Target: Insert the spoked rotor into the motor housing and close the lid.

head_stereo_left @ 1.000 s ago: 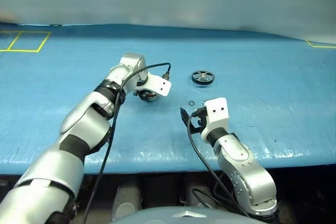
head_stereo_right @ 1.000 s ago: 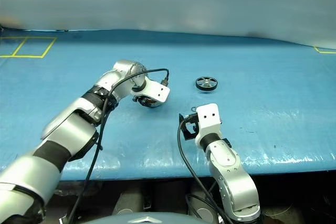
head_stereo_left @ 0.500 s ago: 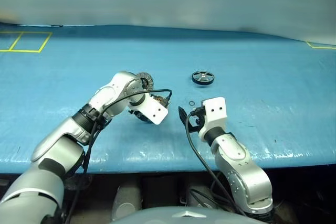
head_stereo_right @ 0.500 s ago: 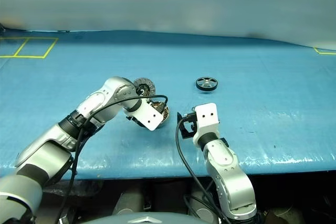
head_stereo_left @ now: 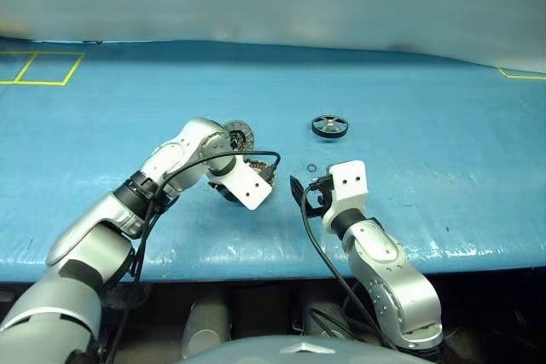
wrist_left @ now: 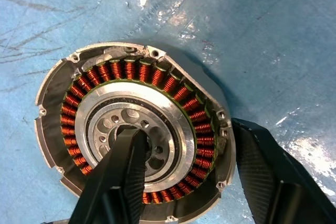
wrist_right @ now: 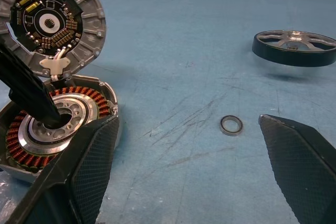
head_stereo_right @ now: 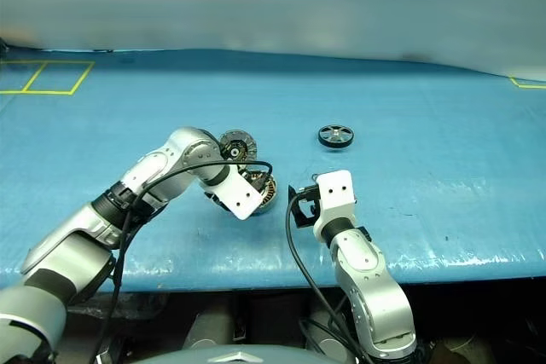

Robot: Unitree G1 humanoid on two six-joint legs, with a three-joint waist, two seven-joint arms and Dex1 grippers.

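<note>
The round grey copper-wound motor housing [wrist_left: 134,140] is lying open mid-bench, its grey hinged lid [wrist_right: 50,22] raised; the left gripper [wrist_left: 189,174] is straddling its wall, apparently loosely. The black spoked rotor [head_stereo_left: 329,126] is waiting farther back, uninserted; the right gripper [wrist_right: 189,166] is gaping empty

No text, label, brand or number can be read anywhere.

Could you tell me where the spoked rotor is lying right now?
In the left eye view the spoked rotor lies flat on the blue table, beyond the right gripper and to the right of the open motor housing, apart from both.
</note>
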